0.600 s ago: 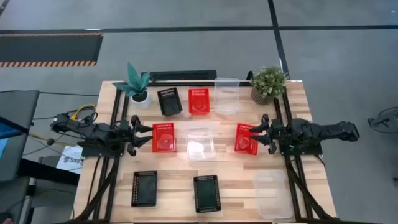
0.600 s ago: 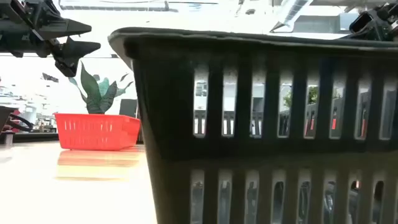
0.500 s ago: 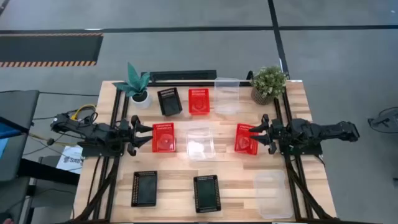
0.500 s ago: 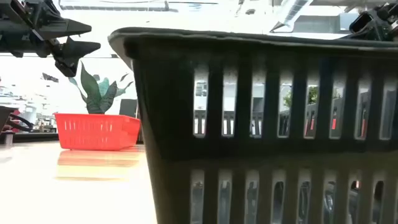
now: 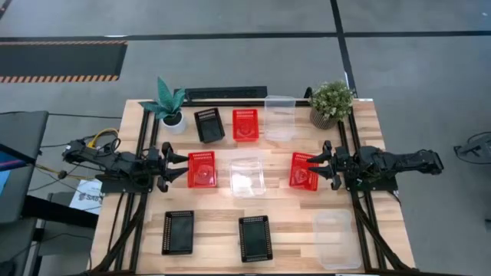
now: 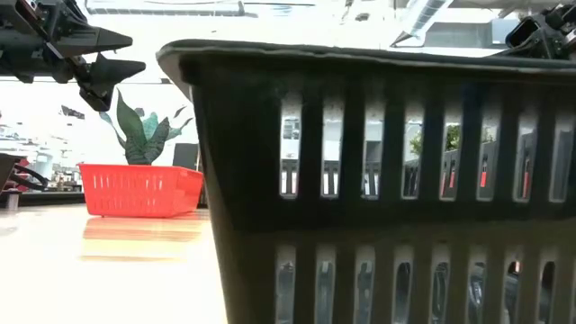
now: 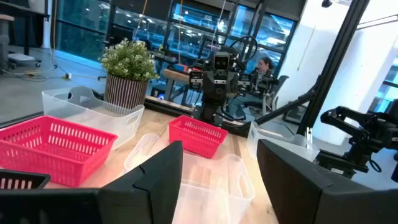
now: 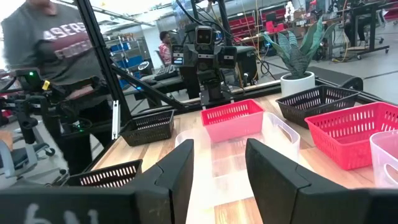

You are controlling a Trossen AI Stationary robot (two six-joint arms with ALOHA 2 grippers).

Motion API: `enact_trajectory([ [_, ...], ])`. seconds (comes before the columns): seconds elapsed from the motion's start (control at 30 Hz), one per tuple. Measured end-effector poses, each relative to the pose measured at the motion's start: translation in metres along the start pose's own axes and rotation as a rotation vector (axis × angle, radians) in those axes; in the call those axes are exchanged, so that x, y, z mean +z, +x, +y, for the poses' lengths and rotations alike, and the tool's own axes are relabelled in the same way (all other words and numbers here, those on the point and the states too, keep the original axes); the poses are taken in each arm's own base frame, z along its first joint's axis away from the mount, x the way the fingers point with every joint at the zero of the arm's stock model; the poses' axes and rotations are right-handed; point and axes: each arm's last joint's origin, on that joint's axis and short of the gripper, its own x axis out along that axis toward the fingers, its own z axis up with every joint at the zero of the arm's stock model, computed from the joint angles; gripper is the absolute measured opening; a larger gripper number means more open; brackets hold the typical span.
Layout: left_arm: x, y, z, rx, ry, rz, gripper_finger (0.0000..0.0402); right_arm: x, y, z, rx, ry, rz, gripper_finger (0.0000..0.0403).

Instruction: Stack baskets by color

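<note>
Left gripper [image 5: 182, 169]: fingers spread, holding nothing, raised at the left edge of a red basket [image 5: 202, 169] in the table's middle row.

Right gripper [image 5: 313, 170]: fingers likewise apart and empty, raised at the right edge of a second red basket [image 5: 303, 171], facing the left one across the table.

Between the two: one clear basket [image 5: 247, 176], lying apart from both red ones.

Back row: third red basket [image 5: 245, 124], just beside a black basket [image 5: 209, 125] tilted askew; a second clear basket [image 5: 281, 116] to its other side. Two potted plants, a spiky one [image 5: 169, 102] and a bushy one [image 5: 331, 101], at the back corners.

Front row: two black baskets [image 5: 178, 231] [image 5: 255, 238] well apart, and a third clear basket [image 5: 335, 238] near the right corner.

Status: no stack begun; all nine lie singly.

Risks, as judged:
- Thin rims and shallow walls; a grip taken off-centre could tip a basket or let it slip.
- Both arms carrying toward the centre could meet over the middle clear basket.
- Clear baskets show faintly against the wood; a misjudged edge could close the fingers on air.
- The askew black basket could jam rather than nest.
</note>
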Motion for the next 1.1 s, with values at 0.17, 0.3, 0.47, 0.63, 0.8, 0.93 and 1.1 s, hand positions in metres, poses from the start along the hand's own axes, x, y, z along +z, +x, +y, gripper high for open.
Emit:
enact_trajectory([
  [0.17, -0.0001, 0.0000, 0.0000, 0.000, 0.000, 0.000, 0.0197, 0.0000, 0.0000, 0.0000, 0.000, 0.000, 0.000, 0.0169],
  [0.3, -0.0001, 0.0000, 0.0000, 0.000, 0.000, 0.000, 0.0197, -0.0001, 0.0000, -0.0001, 0.000, 0.000, 0.000, 0.0169],
  [0.47, -0.0001, 0.0000, 0.0000, 0.000, 0.000, 0.000, 0.0197, 0.0000, 0.0000, 0.0000, 0.000, 0.000, 0.000, 0.0169],
  [0.63, -0.0001, 0.0000, 0.0000, 0.000, 0.000, 0.000, 0.0197, 0.0000, 0.0000, 0.0000, 0.000, 0.000, 0.000, 0.0169],
  [0.8, -0.0001, 0.0000, 0.0000, 0.000, 0.000, 0.000, 0.0197, 0.0000, 0.0000, 0.0000, 0.000, 0.000, 0.000, 0.0169],
  [0.93, -0.0001, 0.0000, 0.0000, 0.000, -0.012, 0.000, 0.0197, 0.0000, 0.0000, 0.0000, 0.000, 0.000, 0.000, 0.0169],
  [1.1, 0.0000, 0.0000, 0.0000, 0.000, -0.182, 0.000, 0.0197, 0.0000, 0.0000, 0.0000, 0.000, 0.000, 0.000, 0.0169],
])
